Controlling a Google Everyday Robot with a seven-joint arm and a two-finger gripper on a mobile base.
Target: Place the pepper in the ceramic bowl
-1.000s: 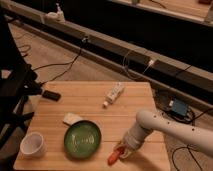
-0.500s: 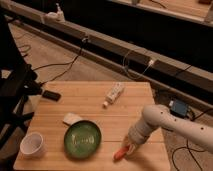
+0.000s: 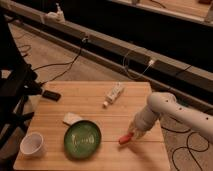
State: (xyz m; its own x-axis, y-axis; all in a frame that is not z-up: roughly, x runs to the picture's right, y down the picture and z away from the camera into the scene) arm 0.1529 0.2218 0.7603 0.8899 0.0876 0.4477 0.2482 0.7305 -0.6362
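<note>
Carry step: gripper [image 3: 132, 133] sits low, lower right of centre, right at the pepper [image 3: 124, 139] above the table [image 3: 90, 100] surface, holding it; next likely needs a leftward carry over the ceramic bowl [image 3: 75, 146].

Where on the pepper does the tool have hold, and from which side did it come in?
It probably grips the pepper across its narrow width, near its right end, coming from above. It is slim and elongated and is held above the table, right of the ceramic bowl, so its long sides are exposed. The tool sits at that right end.
</note>
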